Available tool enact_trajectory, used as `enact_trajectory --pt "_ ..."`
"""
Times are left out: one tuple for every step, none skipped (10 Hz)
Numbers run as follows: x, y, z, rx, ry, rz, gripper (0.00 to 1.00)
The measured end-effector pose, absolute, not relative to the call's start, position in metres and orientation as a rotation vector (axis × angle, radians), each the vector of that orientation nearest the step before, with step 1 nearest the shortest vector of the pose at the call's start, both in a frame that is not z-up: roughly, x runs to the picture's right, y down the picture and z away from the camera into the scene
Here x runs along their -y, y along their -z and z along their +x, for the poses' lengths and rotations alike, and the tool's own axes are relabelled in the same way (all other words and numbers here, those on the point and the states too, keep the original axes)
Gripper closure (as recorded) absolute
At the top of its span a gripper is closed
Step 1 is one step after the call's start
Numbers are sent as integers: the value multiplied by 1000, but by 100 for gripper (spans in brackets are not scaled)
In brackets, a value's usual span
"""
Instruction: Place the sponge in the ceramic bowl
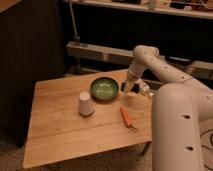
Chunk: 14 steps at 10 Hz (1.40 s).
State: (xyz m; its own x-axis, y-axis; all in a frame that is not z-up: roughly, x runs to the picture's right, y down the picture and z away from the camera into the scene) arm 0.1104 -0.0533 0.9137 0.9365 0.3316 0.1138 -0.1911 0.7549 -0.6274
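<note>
We see a wooden table (pixel 65 135) in a dim room with dark shelving (pixel 95 51) behind, carrying the green ceramic bowl (pixel 104 89), an upturned white cup (pixel 85 104) and an orange carrot-shaped thing (pixel 126 117). The gripper (pixel 131 88) hangs just right of the bowl's rim; how far open it is we cannot tell. A small dark-and-pale shape at its tip is its own fingers, the sponge's long axis unreadable.

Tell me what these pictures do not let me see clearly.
- Sponge: cannot be found, camera view; perhaps hidden at the gripper, just right of the bowl.
- Table's near right corner: camera view, covered by the robot arm.
- Top shelf: camera view, cut by upper edge.
</note>
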Motion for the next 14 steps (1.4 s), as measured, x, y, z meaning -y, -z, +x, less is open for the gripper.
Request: enact_trajectory --pt "63 -916 99 238 -285 -661 100" --pt "72 -919 83 277 -281 -668 100" --pt "77 -921 69 311 -277 -673 100" --pt "79 -922 50 341 -267 -686 100" --pt "76 -922 15 390 -245 -707 99" --pt "68 -921 -7 432 -239 -717 92" --pt "57 -922 -25 478 -244 -726 82" --pt "45 -922 -40 534 -259 -736 69" --pt "35 -926 -46 558 -270 -742 59" --pt "28 -930 -47 553 -270 -733 48" --pt "22 -933 -45 553 -272 -707 36" --pt "22 -932 -40 544 -263 -672 26" --pt "26 -929 -37 518 -247 -638 21" --pt "27 -926 -40 494 -232 -617 20"
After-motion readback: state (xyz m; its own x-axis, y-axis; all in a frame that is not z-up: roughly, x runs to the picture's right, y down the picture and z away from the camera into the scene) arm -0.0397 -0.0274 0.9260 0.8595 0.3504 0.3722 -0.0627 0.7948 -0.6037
